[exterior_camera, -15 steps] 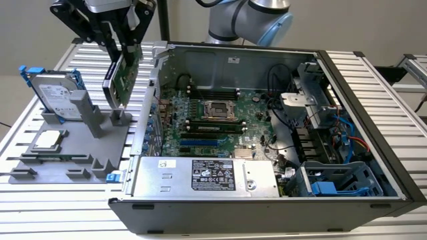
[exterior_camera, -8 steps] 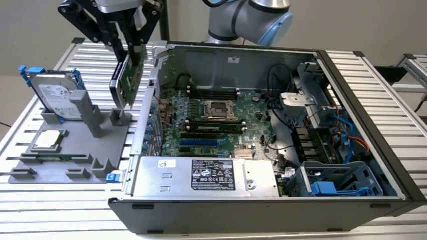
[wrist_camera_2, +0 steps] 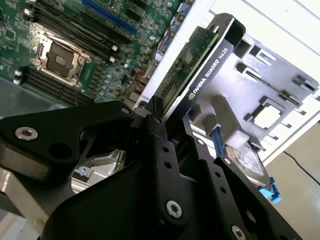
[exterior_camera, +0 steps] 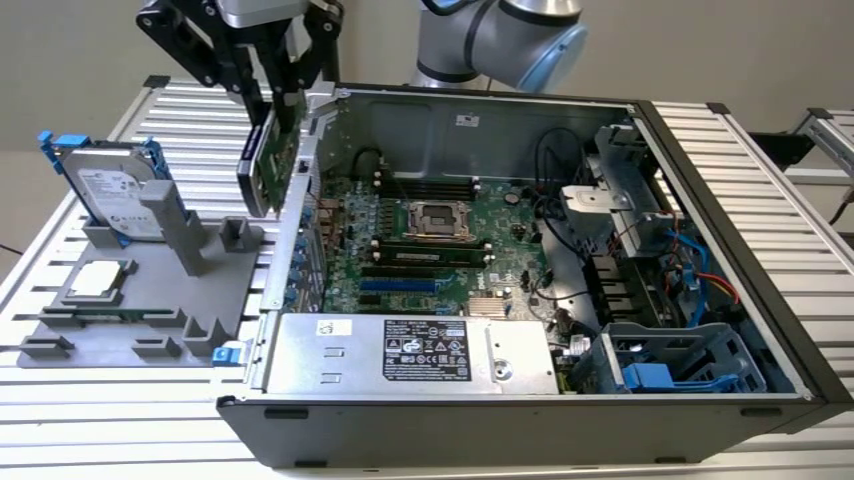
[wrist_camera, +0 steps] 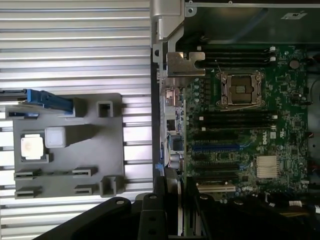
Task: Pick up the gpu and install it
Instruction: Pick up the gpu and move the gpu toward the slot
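Bright, even light; soft shadows

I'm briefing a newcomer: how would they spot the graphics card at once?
Find the open computer case; at its wall on the exterior view's left, the gripper holds the graphics card on edge. Unlike the blue-framed hard drive, it is thin, green and black.

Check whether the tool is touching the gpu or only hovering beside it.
Touching. In the second wrist view the tool clamps the gpu on both faces with no gap; in the exterior view the gpu hangs from it.
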`<state>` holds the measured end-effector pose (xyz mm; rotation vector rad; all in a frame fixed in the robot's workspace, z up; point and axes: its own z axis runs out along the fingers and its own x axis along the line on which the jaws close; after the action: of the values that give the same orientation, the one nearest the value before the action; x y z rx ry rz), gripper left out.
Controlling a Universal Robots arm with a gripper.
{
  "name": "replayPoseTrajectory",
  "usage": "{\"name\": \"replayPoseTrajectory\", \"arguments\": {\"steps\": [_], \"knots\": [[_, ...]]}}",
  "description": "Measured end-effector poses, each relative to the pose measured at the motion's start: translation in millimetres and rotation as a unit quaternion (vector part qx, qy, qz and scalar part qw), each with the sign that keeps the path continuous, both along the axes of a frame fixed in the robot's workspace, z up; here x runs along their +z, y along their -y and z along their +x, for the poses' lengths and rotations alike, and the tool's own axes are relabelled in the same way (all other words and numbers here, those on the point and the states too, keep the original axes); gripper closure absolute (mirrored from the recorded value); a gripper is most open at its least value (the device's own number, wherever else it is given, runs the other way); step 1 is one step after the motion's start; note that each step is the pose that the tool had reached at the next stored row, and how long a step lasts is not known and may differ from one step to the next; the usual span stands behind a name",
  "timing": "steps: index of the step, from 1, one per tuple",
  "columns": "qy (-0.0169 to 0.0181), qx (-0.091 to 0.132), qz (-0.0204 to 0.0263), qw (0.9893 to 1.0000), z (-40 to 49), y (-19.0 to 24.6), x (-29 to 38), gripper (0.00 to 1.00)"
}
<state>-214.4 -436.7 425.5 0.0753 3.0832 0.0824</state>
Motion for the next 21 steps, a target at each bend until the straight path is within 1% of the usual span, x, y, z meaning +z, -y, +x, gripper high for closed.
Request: {"name": "replayPoseTrajectory", "arguments": {"steps": [21], "knots": [[0.0000,0.000,0.0000,1.0000,29.7,0.0,0.0,1.00]]}}
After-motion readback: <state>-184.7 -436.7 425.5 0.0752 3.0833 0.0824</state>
